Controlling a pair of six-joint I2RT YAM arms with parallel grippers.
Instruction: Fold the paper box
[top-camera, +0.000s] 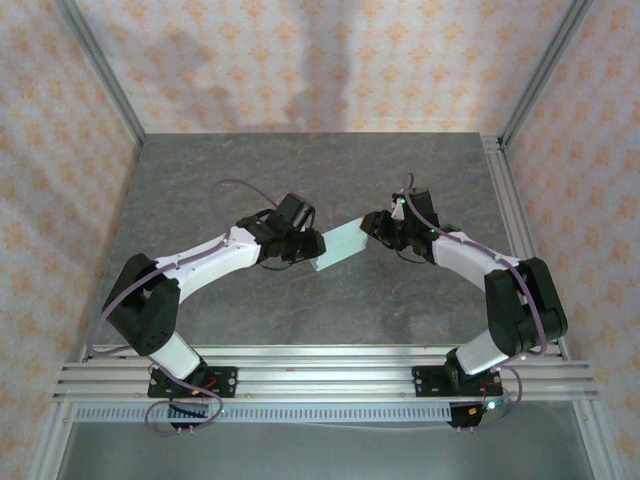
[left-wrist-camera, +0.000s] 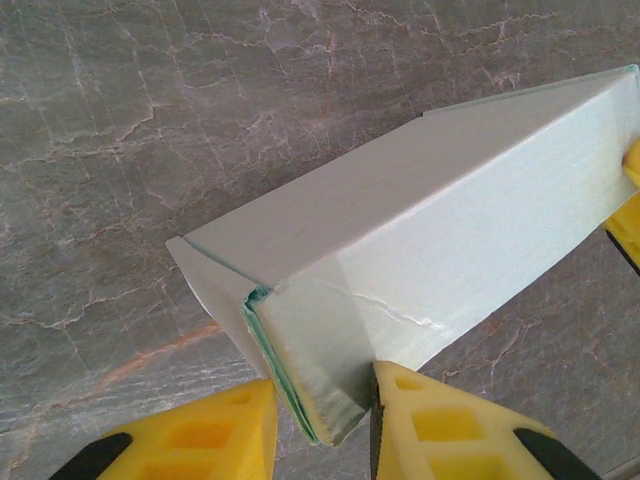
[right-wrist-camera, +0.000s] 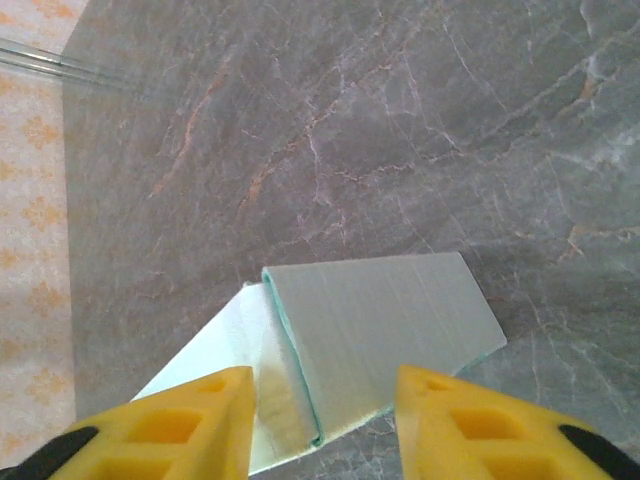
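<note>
1. the left claw (left-wrist-camera: 320, 395) was nearly closed, and its yellow fingers (left-wrist-camera: 440, 425) pinched one end of the paper box (left-wrist-camera: 430, 220).
2. the right claw (right-wrist-camera: 325, 385) stood part way open with a jaw on each side of the other end. i could not tell if it squeezed the box or was just beside it.
3. the box was already a long, slim shape. it hung between the two claws and seemed lifted off the table (top-camera: 300, 170).
4. i think the step in hand was closing the ends, because a pale flap (right-wrist-camera: 225, 335) stuck out at the right claw's end.
5. next, the left claw probably had to open softly while the right one opened too, or the thin card could bend.
6. the table looked like grey stone. flowery walls (top-camera: 300, 60) stood around it, and metal rails (top-camera: 330, 375) ran along the near edge.
</note>
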